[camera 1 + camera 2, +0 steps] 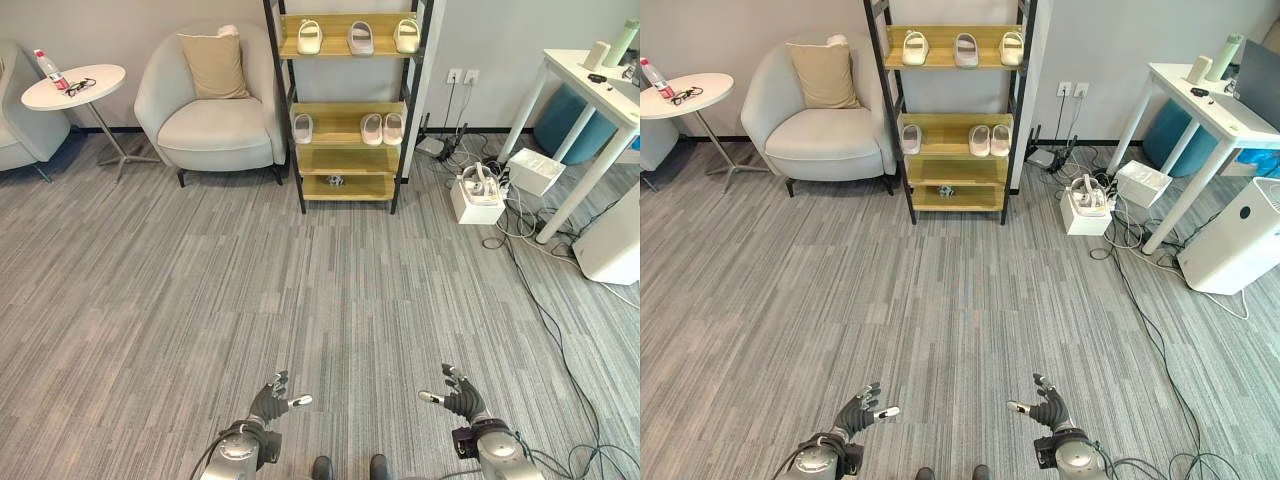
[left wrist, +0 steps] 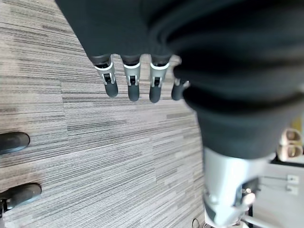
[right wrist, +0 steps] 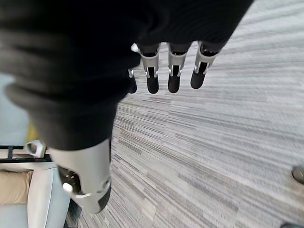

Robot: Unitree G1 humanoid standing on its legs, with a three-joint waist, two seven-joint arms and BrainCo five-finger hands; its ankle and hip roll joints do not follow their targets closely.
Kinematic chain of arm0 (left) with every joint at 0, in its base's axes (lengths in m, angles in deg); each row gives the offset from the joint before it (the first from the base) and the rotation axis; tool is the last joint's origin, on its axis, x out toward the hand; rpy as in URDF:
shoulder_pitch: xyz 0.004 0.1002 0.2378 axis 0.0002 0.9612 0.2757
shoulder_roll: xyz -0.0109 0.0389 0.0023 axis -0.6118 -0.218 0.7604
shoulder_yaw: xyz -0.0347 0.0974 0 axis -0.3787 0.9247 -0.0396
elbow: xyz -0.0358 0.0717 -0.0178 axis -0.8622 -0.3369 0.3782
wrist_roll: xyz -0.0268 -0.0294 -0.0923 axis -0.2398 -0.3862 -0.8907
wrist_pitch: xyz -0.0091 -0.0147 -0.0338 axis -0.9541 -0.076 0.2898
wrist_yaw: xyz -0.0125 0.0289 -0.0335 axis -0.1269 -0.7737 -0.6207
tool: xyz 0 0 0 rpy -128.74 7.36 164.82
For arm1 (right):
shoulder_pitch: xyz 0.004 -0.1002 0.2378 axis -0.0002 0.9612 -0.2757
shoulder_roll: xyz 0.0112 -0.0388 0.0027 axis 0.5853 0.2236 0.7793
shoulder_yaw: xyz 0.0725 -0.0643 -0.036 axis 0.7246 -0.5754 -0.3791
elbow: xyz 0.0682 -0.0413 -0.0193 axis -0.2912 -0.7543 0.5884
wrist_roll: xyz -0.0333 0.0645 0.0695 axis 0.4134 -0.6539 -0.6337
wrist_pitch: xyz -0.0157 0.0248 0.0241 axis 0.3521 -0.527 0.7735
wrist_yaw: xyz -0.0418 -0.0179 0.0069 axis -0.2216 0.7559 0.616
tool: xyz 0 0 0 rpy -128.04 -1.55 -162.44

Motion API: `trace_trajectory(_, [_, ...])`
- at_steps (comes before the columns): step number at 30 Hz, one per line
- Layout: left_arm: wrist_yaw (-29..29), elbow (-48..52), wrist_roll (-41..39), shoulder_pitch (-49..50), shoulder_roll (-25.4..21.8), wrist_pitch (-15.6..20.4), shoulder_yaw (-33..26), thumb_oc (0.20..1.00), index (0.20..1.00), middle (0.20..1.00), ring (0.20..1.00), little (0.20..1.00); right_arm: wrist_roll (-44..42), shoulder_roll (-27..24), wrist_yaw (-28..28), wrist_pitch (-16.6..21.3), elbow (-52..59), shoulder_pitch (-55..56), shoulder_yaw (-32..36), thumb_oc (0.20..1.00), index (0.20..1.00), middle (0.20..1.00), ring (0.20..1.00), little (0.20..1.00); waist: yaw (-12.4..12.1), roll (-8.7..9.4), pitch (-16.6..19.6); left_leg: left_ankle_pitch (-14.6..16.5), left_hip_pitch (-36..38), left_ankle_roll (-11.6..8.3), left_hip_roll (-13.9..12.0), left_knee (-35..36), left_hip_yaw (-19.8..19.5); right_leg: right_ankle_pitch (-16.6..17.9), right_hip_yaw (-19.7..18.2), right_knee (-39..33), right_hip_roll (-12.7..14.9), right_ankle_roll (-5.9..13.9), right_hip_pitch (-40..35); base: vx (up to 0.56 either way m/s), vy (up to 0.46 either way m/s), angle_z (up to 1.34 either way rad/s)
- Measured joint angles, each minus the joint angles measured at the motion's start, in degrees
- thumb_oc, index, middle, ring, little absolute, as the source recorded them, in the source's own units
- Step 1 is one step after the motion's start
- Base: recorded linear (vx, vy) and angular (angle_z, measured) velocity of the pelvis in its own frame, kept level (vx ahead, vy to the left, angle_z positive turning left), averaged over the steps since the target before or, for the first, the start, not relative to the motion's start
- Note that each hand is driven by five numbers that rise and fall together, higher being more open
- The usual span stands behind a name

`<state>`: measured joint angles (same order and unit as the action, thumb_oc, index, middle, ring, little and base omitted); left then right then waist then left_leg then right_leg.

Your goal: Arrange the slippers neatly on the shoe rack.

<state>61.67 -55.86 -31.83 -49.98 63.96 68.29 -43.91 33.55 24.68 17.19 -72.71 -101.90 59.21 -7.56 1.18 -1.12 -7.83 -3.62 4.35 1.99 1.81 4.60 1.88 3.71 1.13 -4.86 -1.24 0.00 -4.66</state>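
Note:
A wooden shoe rack (image 1: 346,148) with a black frame stands against the far wall. Three pale slippers (image 1: 360,38) sit spaced along its top shelf. On the second shelf one slipper (image 1: 302,128) lies at the left and a pair (image 1: 382,128) sits side by side at the right. A small dark object (image 1: 335,181) rests on the lowest shelf. My left hand (image 1: 272,402) and my right hand (image 1: 459,397) hang low over the carpet, far from the rack, both open and holding nothing.
A grey armchair (image 1: 210,110) with a tan cushion stands left of the rack, with a round white side table (image 1: 75,88) further left. Right of the rack are white boxes (image 1: 477,195), loose cables, a white desk (image 1: 590,95) and a white appliance (image 1: 1240,240).

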Motion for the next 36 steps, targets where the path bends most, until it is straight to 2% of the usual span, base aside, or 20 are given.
trace_trajectory(9, [-0.3, 2.1, -2.0, 1.7, 0.0, 0.0, -1.2, 1.0, 1.0, 1.0, 1.0, 1.0, -3.6, 0.2, -1.0, -0.1, -0.4, 3.2, 1.7, 1.0, 1.0, 1.0, 1.0, 1.0, 0.1, 0.17, -0.3, 0.5, 0.4, -0.48, -0.3, 0.4, 0.4, 0.0, -1.0, -0.2, -0.4, 0.35, 0.0, 0.0, -0.011, -0.06])
trace_trajectory(17, [-0.2, 4.7, -4.0, 2.7, -0.3, -0.1, -1.4, 1.0, 1.0, 1.0, 1.0, 1.0, -3.3, 0.2, 0.3, 0.0, -0.4, 2.2, 1.7, 1.0, 1.0, 1.0, 1.0, 1.0, 0.1, 1.07, 0.2, 0.5, 0.4, -0.4, -0.3, 0.3, 0.5, 0.0, -1.1, -0.2, -0.4, 0.38, -0.1, 0.0, 0.0, 0.0])
trace_trajectory(32, [0.5, 6.2, -4.1, 4.6, -0.9, -0.1, -1.6, 1.0, 1.0, 1.0, 1.0, 1.0, -3.4, 1.2, 0.3, 0.0, -0.8, 2.0, 1.6, 1.0, 1.0, 1.0, 1.0, 1.0, 0.2, 1.65, 0.8, 0.5, 0.9, -0.34, -0.4, 0.3, 1.8, 0.1, -1.9, -0.2, -0.4, 0.39, -0.1, 0.0, -0.001, -0.02])
trace_trajectory(36, [0.5, 6.2, -4.1, 4.7, -1.0, -0.1, -3.3, 1.0, 1.0, 1.0, 1.0, 1.0, -3.4, 1.2, 0.3, 0.0, -0.8, 2.0, 1.6, 1.0, 1.0, 1.0, 1.0, 1.0, 0.2, 1.5, 1.0, 0.5, 0.9, -0.33, -0.4, 0.3, 1.8, 0.2, -1.9, -0.2, -0.4, 0.34, -0.1, 0.0, 0.0, 0.0])
